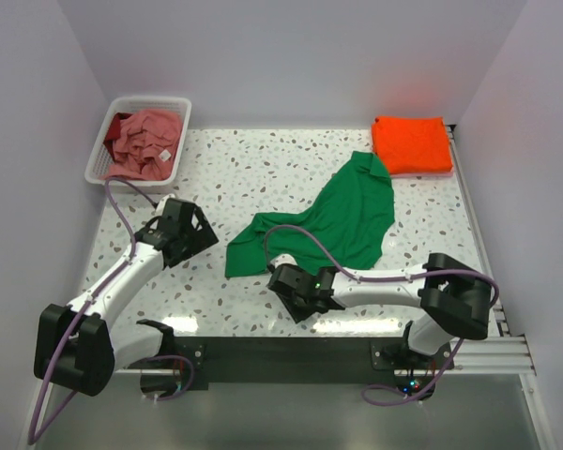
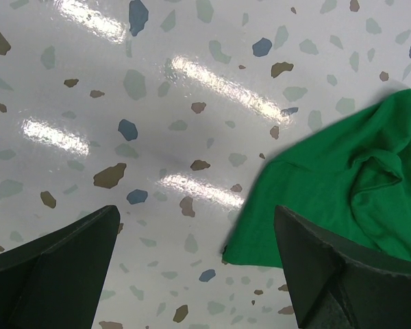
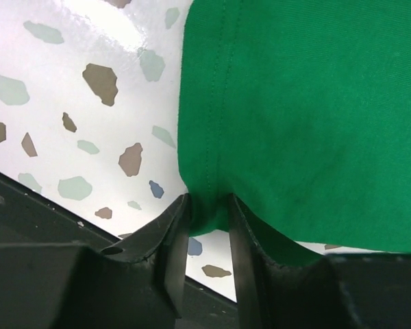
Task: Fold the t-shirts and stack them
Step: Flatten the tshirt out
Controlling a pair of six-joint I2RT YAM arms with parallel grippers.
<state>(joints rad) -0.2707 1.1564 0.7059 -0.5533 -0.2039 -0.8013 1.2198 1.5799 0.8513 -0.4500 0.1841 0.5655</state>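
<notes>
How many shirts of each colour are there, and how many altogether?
Green shirt: 1
Orange shirt: 1
Pink shirt: 1, crumpled in the basket
Total: 3 clearly visible; the basket pile may hide more.

Both arms are white-shelled with chunky black joints (image 1: 75,347): left arm (image 1: 122,281), right arm (image 1: 385,279). Lilac cables (image 1: 124,220) trail off each. Tiny green light (image 1: 316,278) on the right. Left gripper (image 2: 196,219): dark, matte, wedge-shaped fingers (image 2: 55,267).
</notes>
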